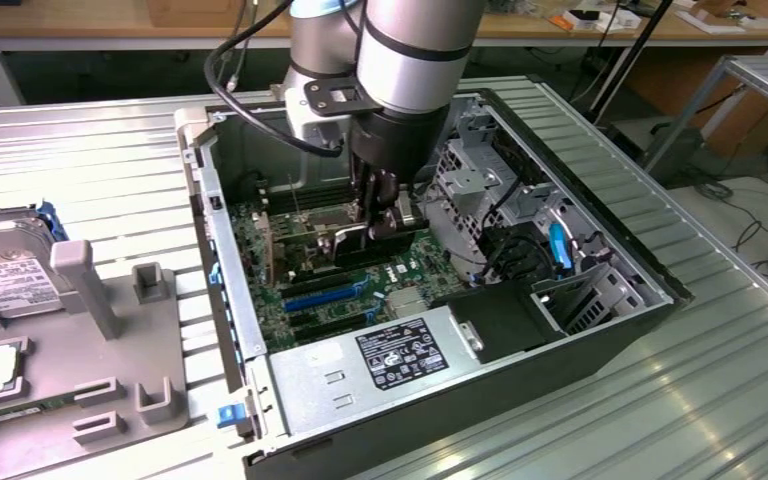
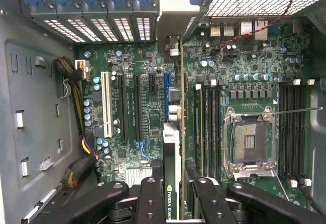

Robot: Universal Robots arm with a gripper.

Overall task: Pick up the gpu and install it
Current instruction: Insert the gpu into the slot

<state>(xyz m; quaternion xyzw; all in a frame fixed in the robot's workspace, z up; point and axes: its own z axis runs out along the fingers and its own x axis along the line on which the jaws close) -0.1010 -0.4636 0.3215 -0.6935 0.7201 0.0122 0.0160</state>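
Note:
My gripper [image 1: 379, 218] reaches down into the open computer case [image 1: 224, 300] and is shut on the gpu [image 1: 336, 240]. The wrist view shows the gpu [image 2: 177, 132] edge-on between the two black fingers [image 2: 151, 196], with a green board edge and a label bearing a green logo. Its silver end bracket [image 2: 178, 7] stands at the case's rear slot openings. The card runs just beside the blue expansion slot [image 2: 167, 89] on the motherboard [image 2: 127, 127]. I cannot tell whether its lower edge touches the slot.
The motherboard carries a bare CPU socket [image 2: 249, 142], memory slots [image 2: 206, 127] and a white slot [image 2: 107, 104]. In the case are a power supply [image 1: 404, 355], a drive cage [image 1: 471, 180] and cable bundles [image 2: 81, 158]. A grey tray with a hard drive [image 1: 4, 275] lies at the exterior view's left.

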